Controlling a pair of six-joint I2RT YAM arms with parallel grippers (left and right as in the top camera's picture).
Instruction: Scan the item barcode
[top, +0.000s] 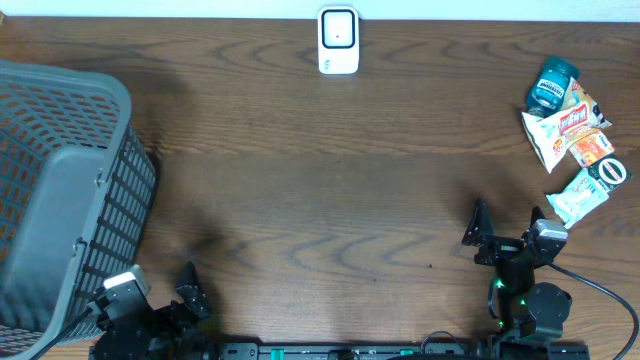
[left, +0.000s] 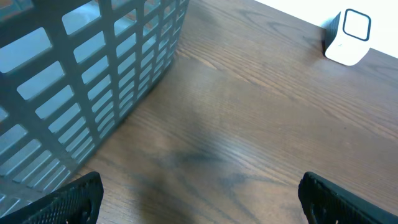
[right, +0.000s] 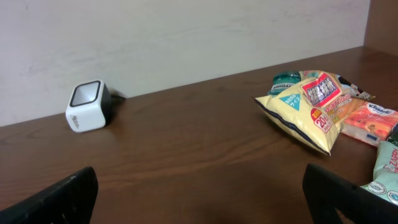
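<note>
Your scanner (top: 338, 41) is a small white box with a dark window. Left claw (left: 199, 200) and right claw (right: 199, 194) gape wide, empty. Snacks (top: 562, 128) overlap; you can't read barcodes.

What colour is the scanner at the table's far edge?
White, with a dark-framed window; the scanner shows best in the right wrist view.

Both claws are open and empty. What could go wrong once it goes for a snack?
The items lie overlapping, so the right claw may pinch two packets or shove the pile. The yellow bag looks soft and could slip. The scanner stands well away from the pile, so a loose grip might drop the item on the way.
</note>
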